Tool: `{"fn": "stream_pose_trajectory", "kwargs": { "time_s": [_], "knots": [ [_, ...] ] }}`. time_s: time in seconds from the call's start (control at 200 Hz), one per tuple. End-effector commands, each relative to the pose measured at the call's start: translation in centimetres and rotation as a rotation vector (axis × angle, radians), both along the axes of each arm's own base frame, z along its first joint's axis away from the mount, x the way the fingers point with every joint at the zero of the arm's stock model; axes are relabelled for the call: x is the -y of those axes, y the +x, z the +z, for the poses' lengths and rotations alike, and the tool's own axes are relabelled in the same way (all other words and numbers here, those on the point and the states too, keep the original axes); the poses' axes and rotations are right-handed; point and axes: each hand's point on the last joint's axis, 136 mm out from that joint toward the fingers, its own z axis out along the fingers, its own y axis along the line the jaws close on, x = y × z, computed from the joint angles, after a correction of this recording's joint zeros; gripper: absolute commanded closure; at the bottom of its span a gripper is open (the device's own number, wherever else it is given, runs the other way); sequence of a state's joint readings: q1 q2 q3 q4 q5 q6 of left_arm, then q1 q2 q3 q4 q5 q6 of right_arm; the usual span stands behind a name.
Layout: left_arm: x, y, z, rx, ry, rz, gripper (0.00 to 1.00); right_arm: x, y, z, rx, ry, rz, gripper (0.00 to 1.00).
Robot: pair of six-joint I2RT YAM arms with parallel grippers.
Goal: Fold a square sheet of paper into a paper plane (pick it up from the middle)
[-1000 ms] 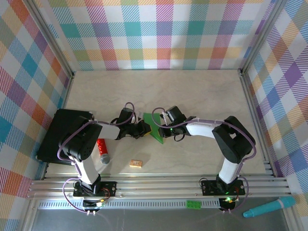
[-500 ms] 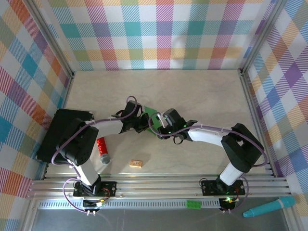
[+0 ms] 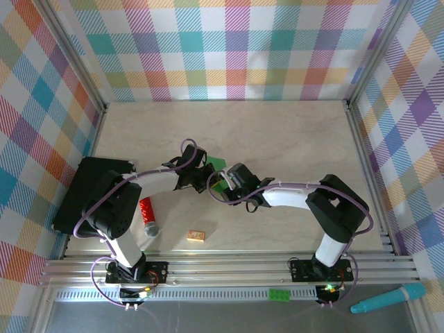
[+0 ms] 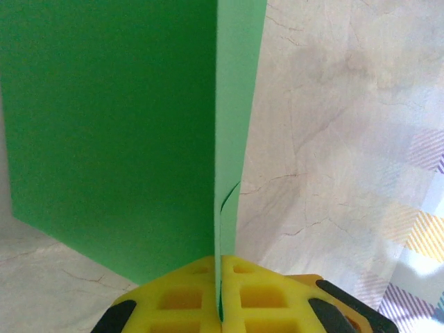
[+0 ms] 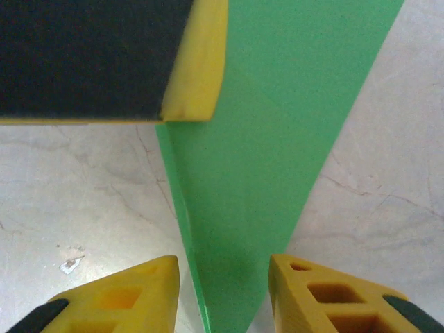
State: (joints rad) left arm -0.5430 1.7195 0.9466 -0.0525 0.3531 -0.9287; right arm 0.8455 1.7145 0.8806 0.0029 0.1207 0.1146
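The bright green paper [image 4: 111,125] is folded along a centre crease and tapers to a point [image 5: 270,139]. My left gripper [image 4: 220,267] is shut on its folded edge, and the sheet stands upright out of the yellow fingers. My right gripper [image 5: 223,284] is open, its fingertips [image 5: 139,295] astride the pointed end without pressing it. A finger of the left gripper [image 5: 104,55] crosses the paper's top in the right wrist view. From above, both grippers [image 3: 201,172] [image 3: 225,182] meet mid-table, with only bits of the paper [image 3: 217,163] showing between them.
A black box [image 3: 90,194] sits at the left edge, with a red cylinder [image 3: 147,215] and a small tan block [image 3: 196,236] nearer the front. A tiny green brick [image 3: 279,294] and a teal pen [image 3: 388,298] lie beyond the front rail. Plaid walls enclose the table.
Both grippers have shifted a little with the paper. The right gripper has opened a little wider, and less of the paper shows from above.
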Motion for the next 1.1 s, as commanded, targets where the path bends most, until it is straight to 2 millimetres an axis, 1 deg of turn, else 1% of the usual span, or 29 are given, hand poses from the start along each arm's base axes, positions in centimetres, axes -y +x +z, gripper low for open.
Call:
{"fn": "stream_pose_trajectory", "kwargs": {
  "time_s": [0.0, 0.29, 0.555, 0.89, 1.095],
  "knots": [
    [0.4, -0.1, 0.1, -0.021, 0.007, 0.006, 0.94, -0.7, 0.7, 0.2, 0.036, 0.0, 0.007, 0.6],
    [0.4, -0.2, -0.1, -0.033, 0.005, 0.007, 0.94, -1.4, 0.8, -0.1, 0.04, -0.005, 0.014, 0.6],
    [0.5, -0.3, -0.3, -0.039, 0.004, 0.008, 0.94, -1.5, 1.3, 0.3, 0.059, 0.0, -0.001, 0.61],
    [0.5, -0.4, -0.6, -0.046, 0.006, 0.007, 0.94, -1.3, 1.1, -1.1, 0.029, -0.025, -0.009, 0.71],
    [0.3, -0.5, -0.6, -0.049, 0.012, 0.01, 0.94, -0.9, 1.0, -1.7, 0.025, -0.044, -0.014, 0.71]
  ]
}}
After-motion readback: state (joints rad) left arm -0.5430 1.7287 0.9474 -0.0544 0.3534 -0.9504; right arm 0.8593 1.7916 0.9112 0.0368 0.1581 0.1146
